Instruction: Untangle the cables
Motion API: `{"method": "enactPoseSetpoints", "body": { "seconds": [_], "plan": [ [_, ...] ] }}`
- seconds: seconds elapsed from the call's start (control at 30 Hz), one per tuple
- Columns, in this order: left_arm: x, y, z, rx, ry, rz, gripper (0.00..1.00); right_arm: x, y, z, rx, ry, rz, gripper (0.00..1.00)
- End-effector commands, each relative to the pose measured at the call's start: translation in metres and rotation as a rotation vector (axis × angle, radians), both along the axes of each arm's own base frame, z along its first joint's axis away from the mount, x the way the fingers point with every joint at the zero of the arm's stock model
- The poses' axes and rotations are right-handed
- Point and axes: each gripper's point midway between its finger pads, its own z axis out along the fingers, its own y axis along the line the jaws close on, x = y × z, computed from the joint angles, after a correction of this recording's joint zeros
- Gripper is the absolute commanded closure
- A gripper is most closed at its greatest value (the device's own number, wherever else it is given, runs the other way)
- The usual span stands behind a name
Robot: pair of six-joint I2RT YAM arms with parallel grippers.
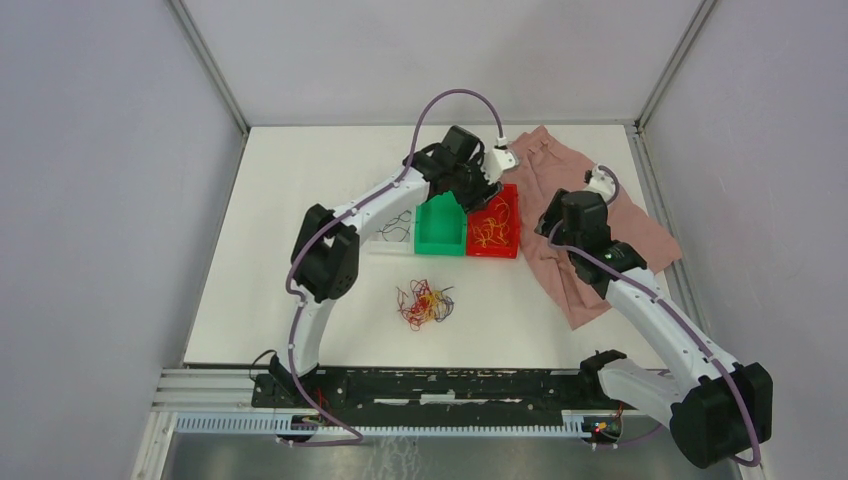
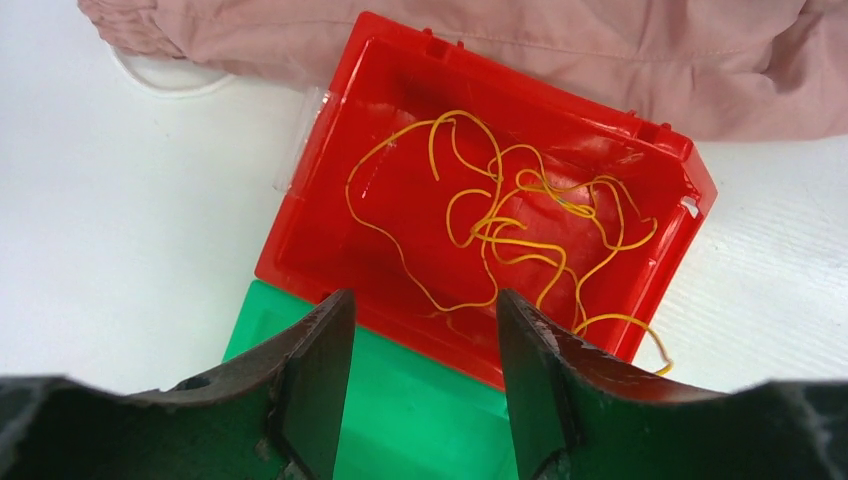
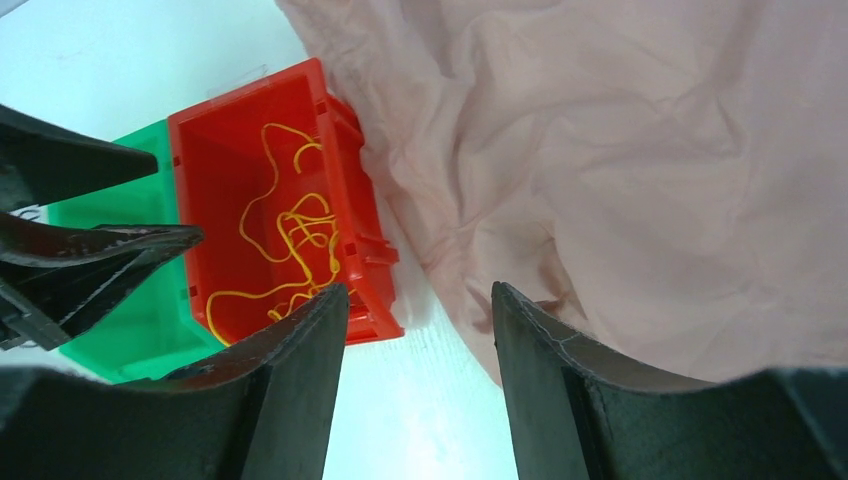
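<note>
A tangle of red, orange-yellow and dark purple cables (image 1: 425,303) lies on the white table in front of the bins. Several orange-yellow cables (image 2: 520,225) lie loose inside the red bin (image 2: 310,235), and one strand loops over its rim. My left gripper (image 2: 425,310) hovers open above the seam between the red bin and the green bin (image 2: 420,420), with nothing between its fingers. My right gripper (image 3: 420,300) is open and empty, over the left part of the pink cloth, beside the red bin (image 3: 360,250).
A clear bin (image 1: 385,243) with thin dark wires (image 1: 400,225) stands left of the green bin (image 1: 440,228). The crumpled pink cloth (image 1: 600,225) covers the back right of the table. Grey walls enclose the table on three sides.
</note>
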Motion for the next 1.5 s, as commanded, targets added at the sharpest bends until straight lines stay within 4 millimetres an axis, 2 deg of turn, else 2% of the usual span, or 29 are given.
{"method": "enactPoseSetpoints", "body": {
  "seconds": [0.0, 0.1, 0.2, 0.33, 0.47, 0.57, 0.63, 0.77, 1.07, 1.27, 1.47],
  "plan": [
    [0.005, 0.012, 0.059, -0.039, -0.102, 0.001, 0.37, 0.012, 0.023, 0.024, 0.074, -0.079, 0.1, 0.39],
    [-0.001, 0.021, 0.086, -0.069, -0.1, -0.012, 0.3, 0.012, 0.042, 0.026, 0.123, -0.1, 0.204, 0.4],
    [-0.02, 0.038, 0.103, -0.081, -0.062, -0.044, 0.24, 0.007, 0.065, 0.023, 0.18, -0.116, 0.318, 0.42],
    [-0.049, 0.065, 0.112, -0.087, 0.006, -0.062, 0.18, 0.007, 0.099, 0.01, 0.289, -0.075, 0.435, 0.5],
    [-0.07, 0.096, 0.111, -0.076, 0.049, -0.073, 0.17, 0.012, 0.15, -0.003, 0.461, -0.012, 0.634, 0.62],
    [-0.082, 0.115, 0.107, -0.055, 0.079, -0.077, 0.18, 0.019, 0.169, -0.018, 0.499, 0.087, 0.706, 0.72],
    [-0.089, 0.123, 0.107, -0.05, 0.09, -0.084, 0.18, 0.022, 0.171, -0.028, 0.482, 0.131, 0.721, 0.76],
    [-0.109, 0.132, 0.102, -0.039, 0.114, -0.148, 0.18, 0.029, 0.161, -0.046, 0.397, 0.186, 0.681, 0.78],
    [-0.16, 0.146, 0.05, 0.042, 0.248, -0.306, 0.21, 0.05, 0.153, -0.068, 0.32, 0.227, 0.61, 0.84],
    [-0.174, 0.148, 0.026, 0.108, 0.239, -0.364, 0.23, 0.06, 0.139, -0.086, 0.229, 0.269, 0.556, 0.88],
    [-0.184, 0.14, 0.002, 0.171, 0.197, -0.433, 0.23, 0.072, 0.143, -0.089, 0.175, 0.255, 0.549, 0.87]
  ]
}}
